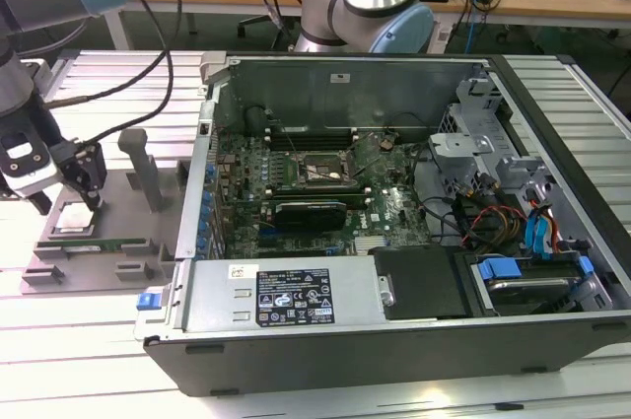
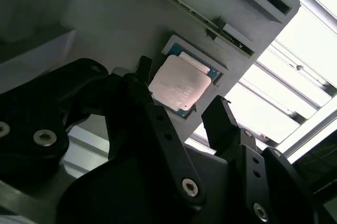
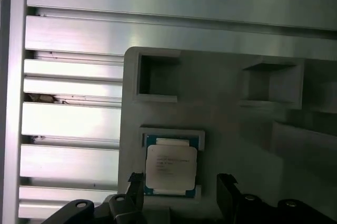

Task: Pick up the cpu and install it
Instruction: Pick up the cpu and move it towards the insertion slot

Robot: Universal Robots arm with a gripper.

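Cpu (image 3: 171, 167): small flat square chip, silver-grey metal top, thin pale and green edge.
- Location: it lies flat in a shallow square recess of the pale grey moulded holder (image 3: 221, 118). The holder sits on the ribbed aluminium table (image 1: 99, 74) at the exterior view's left. This is outside the open dark grey computer case (image 1: 394, 320) and well apart from the black rectangular motherboard socket (image 1: 320, 171).
- Neighbour: a long green memory stick (image 1: 94, 244) lies in the same holder, just beside the chip.

Black two-finger gripper (image 3: 180, 181).
- State: the jaws are spread wide and have hold of nothing. In both wrist views one finger stands on each side of the chip, with a gap showing between finger and chip edge.
- Height: low over the holder. Contact with the holder floor cannot be told.

Step in hand (judged): the pick-up, at the point of straddling the chip. The cpu is not yet gripped or lifted, and installation is not begun.

Requirement (judged): the grasp calls for fingers level with the chip's thin edges and centred on opposite sides. Closure should be gentle and even, so the chip neither tilts in the recess nor slips.
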